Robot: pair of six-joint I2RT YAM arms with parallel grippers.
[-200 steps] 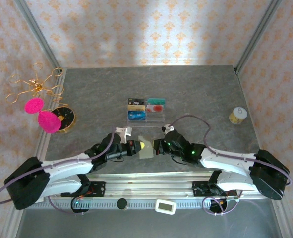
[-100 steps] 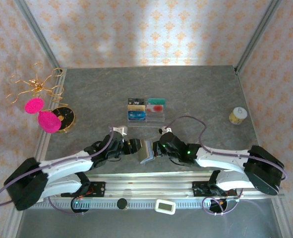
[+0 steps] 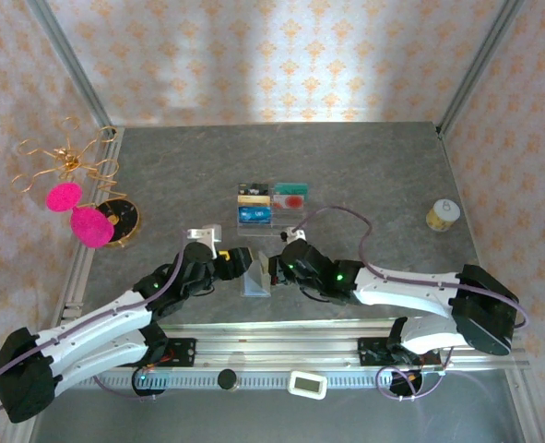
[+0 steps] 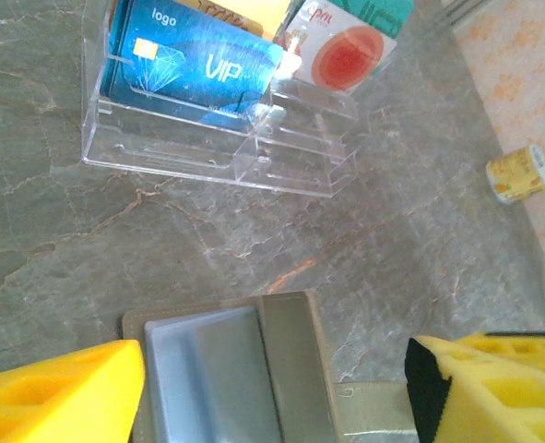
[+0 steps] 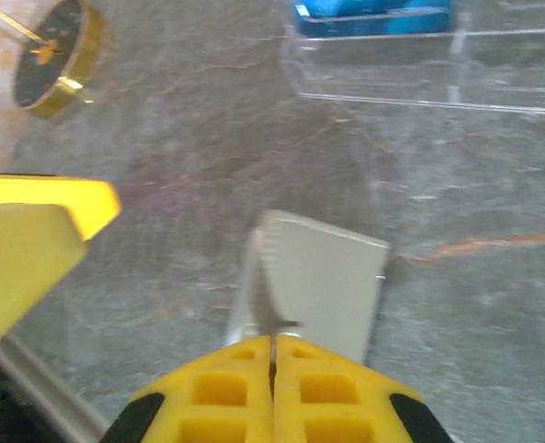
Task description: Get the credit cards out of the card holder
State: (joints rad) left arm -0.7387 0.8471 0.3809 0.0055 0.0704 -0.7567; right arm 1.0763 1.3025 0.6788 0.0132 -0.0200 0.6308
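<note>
The card holder (image 3: 255, 277) is held up off the grey table between the two grippers, olive-grey outside. It lies open in the left wrist view, where its pale bluish lining (image 4: 194, 369) faces up. My left gripper (image 3: 231, 266) is open, and its yellow fingers (image 4: 60, 392) stand either side of the holder without touching it. The right gripper (image 5: 272, 355) is shut on the holder's edge, with the grey flap (image 5: 323, 281) sticking out beyond it. The credit cards stand in the clear acrylic tray (image 3: 272, 221): a blue one (image 4: 194, 65) and a pale one with a red blotch (image 4: 346, 57).
A round black-and-gold clock (image 3: 120, 220) and a gold wire ornament with pink pompoms (image 3: 77, 212) sit at the table's left edge. A small yellow roll (image 3: 443, 215) stands at the right. The metal rail runs along the near edge.
My left gripper has opened, let go of the holder and drawn back to the left. The right gripper has carried the holder a little left and farther from the bases.
</note>
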